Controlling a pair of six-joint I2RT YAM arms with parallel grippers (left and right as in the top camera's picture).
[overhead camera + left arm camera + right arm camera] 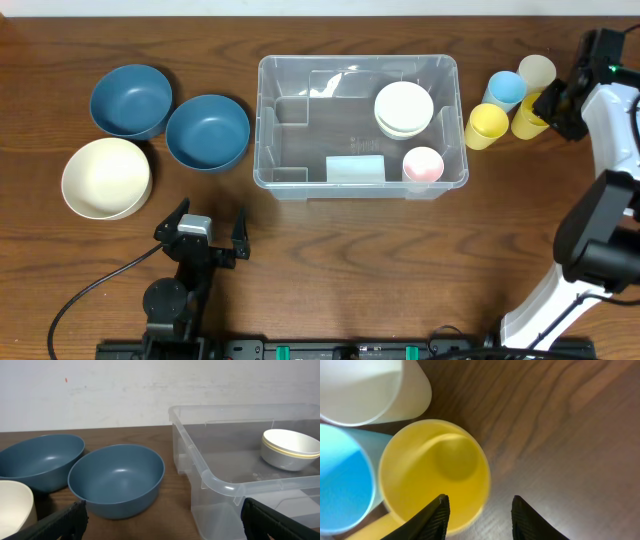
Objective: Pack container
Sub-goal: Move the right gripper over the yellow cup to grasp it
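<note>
Left jaws stand spread as wide as they go with nothing between them, high over the front of the counter (330, 260), just in front of the nearer blue bowl (207, 130). Right jaws are partly open and straddle the rim of a yellow cup (435, 470). One finger (432, 515) is over the cup's mouth and the other (530, 520) is outside it above bare wood; no firm grip on the wall shows.

The container (268, 120) sits upright and open-topped in the middle of the counter, apart from both jaws. Its right half holds two stacked white bowls (404, 108) and a small pink cup (423, 163). To its left lie a second blue bowl (130, 100) and a cream bowl (106, 177). To its right, a cream cup (537, 70), a blue cup (505, 90) and another yellow cup (487, 125) crowd close together.
</note>
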